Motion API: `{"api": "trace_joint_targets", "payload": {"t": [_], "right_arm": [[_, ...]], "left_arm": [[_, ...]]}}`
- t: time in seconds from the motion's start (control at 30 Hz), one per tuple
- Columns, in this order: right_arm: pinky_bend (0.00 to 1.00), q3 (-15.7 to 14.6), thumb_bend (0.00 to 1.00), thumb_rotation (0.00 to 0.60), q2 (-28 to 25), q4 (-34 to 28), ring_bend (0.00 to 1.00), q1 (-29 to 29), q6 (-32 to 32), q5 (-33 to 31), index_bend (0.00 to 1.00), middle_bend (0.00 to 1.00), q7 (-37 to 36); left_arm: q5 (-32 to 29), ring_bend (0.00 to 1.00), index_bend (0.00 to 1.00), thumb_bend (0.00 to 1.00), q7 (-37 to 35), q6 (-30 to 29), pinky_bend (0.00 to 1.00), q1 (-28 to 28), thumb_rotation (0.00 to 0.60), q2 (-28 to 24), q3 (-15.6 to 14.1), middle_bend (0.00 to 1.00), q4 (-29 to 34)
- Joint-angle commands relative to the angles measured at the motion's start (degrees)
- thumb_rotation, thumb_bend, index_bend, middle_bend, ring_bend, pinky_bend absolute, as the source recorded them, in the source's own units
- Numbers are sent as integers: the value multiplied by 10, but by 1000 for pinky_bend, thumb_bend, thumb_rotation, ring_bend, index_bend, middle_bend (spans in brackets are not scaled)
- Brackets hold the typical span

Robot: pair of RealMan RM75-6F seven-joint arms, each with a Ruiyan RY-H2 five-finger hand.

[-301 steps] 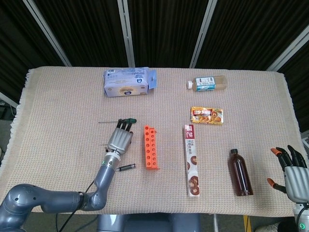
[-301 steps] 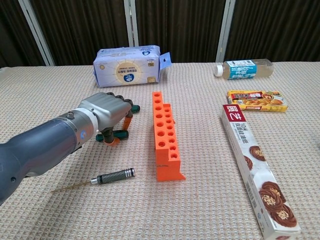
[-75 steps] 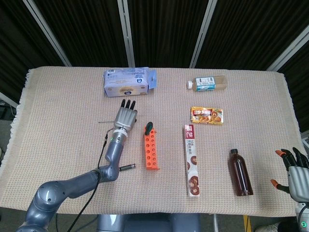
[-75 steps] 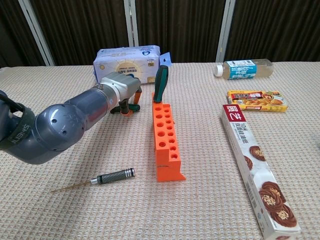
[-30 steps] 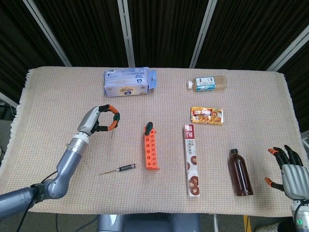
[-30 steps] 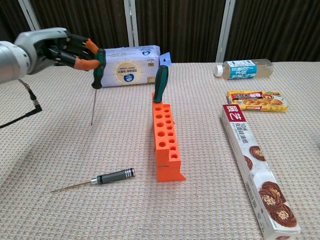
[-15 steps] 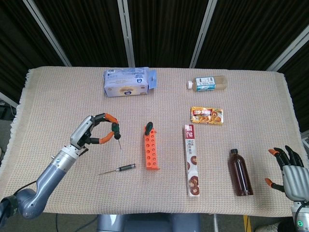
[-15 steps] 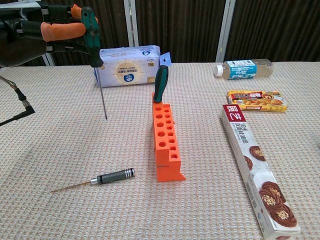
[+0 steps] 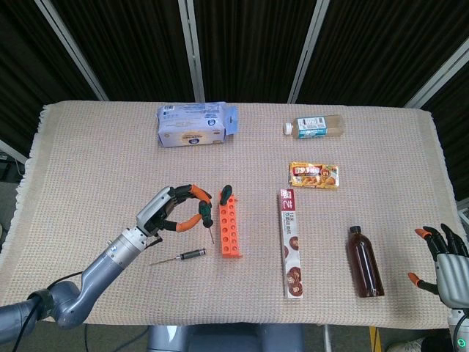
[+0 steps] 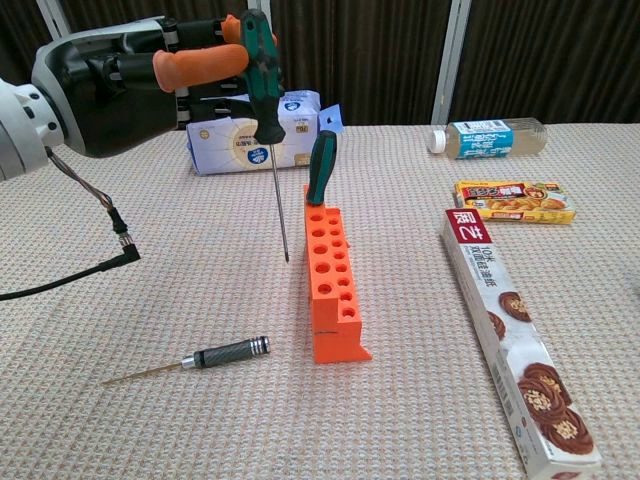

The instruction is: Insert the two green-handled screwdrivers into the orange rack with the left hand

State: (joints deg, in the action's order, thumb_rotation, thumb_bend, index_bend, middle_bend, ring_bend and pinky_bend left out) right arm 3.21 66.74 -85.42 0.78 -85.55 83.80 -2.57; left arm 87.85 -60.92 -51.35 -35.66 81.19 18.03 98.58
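The orange rack [image 9: 229, 227] [image 10: 331, 276] lies mid-table, with one green-handled screwdriver [image 10: 321, 166] [image 9: 226, 193] standing upright in its far end. My left hand [image 9: 170, 209] [image 10: 135, 83] pinches the second green-handled screwdriver [image 10: 259, 72] [image 9: 206, 217] by its handle. It hangs nearly upright in the air, shaft down, just left of the rack. My right hand [image 9: 447, 257] shows at the lower right edge of the head view, fingers spread and holding nothing.
A black-handled screwdriver [image 10: 210, 356] [image 9: 183, 255] lies on the cloth left of the rack's near end. A long biscuit box [image 10: 515, 345], brown bottle [image 9: 364, 262], snack packet [image 9: 314, 175], clear bottle [image 9: 315, 126] and tissue pack [image 9: 195, 126] lie around.
My left hand has lifted the second screwdriver off the cloth, up into the air just beside the rack. The right hand has barely moved.
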Motion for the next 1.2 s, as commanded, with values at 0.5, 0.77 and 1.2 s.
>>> {"api": "trace_joint_targets", "payload": {"t": [0.5, 0.77, 1.2], "right_arm": [[125, 1, 0, 600, 0, 5, 17, -2, 1, -4, 199, 150, -5], [125, 2, 0, 600, 1, 9, 17, -3, 4, -7, 198, 150, -9], [125, 3, 0, 600, 0, 9, 18, -4, 6, -10, 199, 150, -9]], "left_arm": [[-12, 248, 693, 500, 6, -13, 246, -37, 600, 33, -27, 407, -19], [-12, 248, 696, 499, 29, -26, 246, -48, 600, 49, -39, 410, -27], [-19, 248, 696, 499, 60, -41, 245, -62, 600, 66, -53, 410, -38]]}}
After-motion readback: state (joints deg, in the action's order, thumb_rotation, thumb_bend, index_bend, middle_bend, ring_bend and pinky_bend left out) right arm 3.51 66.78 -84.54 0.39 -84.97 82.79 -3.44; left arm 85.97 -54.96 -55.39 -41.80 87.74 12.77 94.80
